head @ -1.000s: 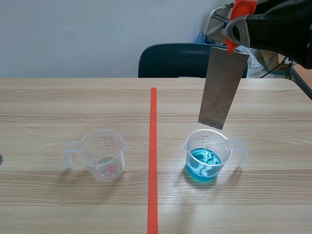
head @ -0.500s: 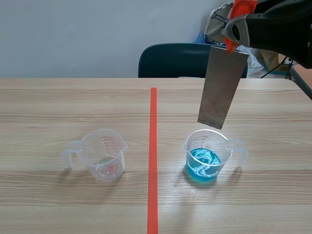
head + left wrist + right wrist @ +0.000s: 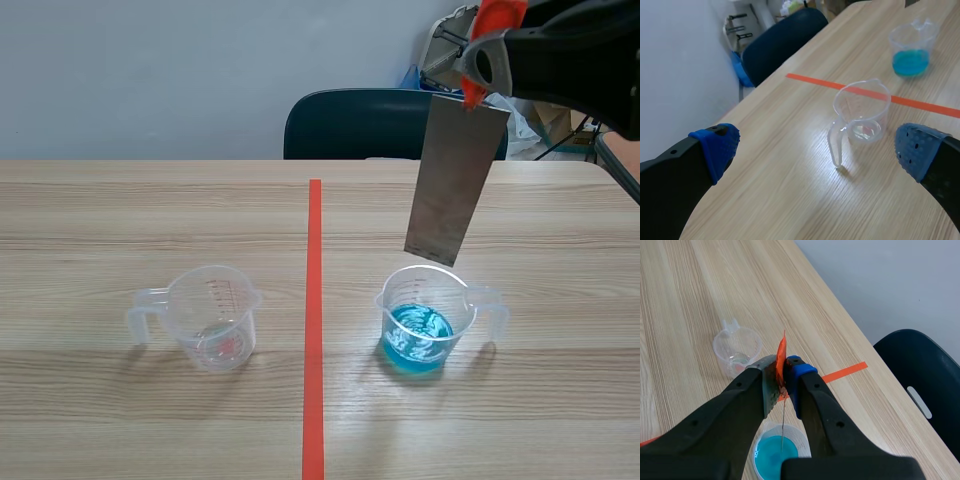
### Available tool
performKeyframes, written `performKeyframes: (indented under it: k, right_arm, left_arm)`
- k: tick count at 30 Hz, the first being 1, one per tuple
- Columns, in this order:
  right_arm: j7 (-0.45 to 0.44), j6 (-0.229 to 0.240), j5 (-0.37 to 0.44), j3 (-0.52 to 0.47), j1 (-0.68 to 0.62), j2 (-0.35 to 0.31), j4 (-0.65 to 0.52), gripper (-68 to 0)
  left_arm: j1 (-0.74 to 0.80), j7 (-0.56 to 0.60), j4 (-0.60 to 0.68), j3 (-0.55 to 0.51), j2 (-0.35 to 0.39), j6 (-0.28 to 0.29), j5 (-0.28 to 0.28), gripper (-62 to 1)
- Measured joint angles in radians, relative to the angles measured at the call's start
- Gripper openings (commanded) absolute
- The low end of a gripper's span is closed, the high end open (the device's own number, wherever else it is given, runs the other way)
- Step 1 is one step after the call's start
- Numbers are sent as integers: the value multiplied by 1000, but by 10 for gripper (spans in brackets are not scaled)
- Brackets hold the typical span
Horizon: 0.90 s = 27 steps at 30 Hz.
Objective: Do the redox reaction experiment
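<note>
**Scene view.** Count: two cups, one metal strip, one chair
- Clear plastic measuring cup with blue liquid (image 3: 422,320) stands on the pale wood-grain desk (image 3: 120,220), right of the orange-red tape line (image 3: 314,300). Its handle points away from the line
- Clear plastic measuring cup with red scale marks (image 3: 215,330) stands left of the line, handle outward, almost empty. The marks are too small to read
- The two cups are well apart, with the tape between them
- Flat grey metal strip (image 3: 455,180) hangs tilted from the right gripper (image 3: 478,70), which is raised at the upper right. The strip's lower edge is just above the blue cup's far rim, clear of the liquid
- An orange-red tab (image 3: 497,14) at the strip's top sits in the grip
- Behind the desk: dark blue chair (image 3: 350,125), plain pale wall (image 3: 150,70), some clutter at the right corner

**Left wrist view**
- Left gripper (image 3: 817,150) is spread wide, blue dotted pads far apart, nothing between them
- The near-empty cup is ahead of it on the desk, handle turned toward the gripper
- The blue-liquid cup is farther on, beyond the tape line
- The chair and wall are off the desk's edge

**Right wrist view**
- The right gripper's fingers are pressed together on the orange-red tab, pinching the strip by it
- The strip shows edge-on as a thin line dropping toward the blue-liquid cup directly under the gripper
- The near-empty cup is ahead on the desk
</note>
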<state>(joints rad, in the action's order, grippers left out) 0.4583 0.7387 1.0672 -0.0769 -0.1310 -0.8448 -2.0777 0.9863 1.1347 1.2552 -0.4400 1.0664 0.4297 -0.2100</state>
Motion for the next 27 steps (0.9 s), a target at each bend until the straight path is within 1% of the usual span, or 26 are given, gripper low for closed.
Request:
performKeyframes:
  k: [2, 5, 7, 9, 27]
  right_arm:
    - [0, 0, 0, 0, 0, 0, 0, -665]
    - [0, 0, 0, 0, 0, 0, 0, -665]
    - [0, 0, 0, 0, 0, 0, 0, -665]
    - [0, 0, 0, 0, 0, 0, 0, -665]
    - [0, 0, 0, 0, 0, 0, 0, -665]
  left_arm:
    - [0, 54, -23, 0, 0, 1, 1, 14]
    - [0, 137, -39, 0, 0, 43, 4, 14]
    - [0, 162, -40, 0, 0, 47, 16, 14]
    - [0, 163, -40, 0, 0, 61, 26, 14]
    - [0, 127, -37, 0, 0, 60, 26, 14]
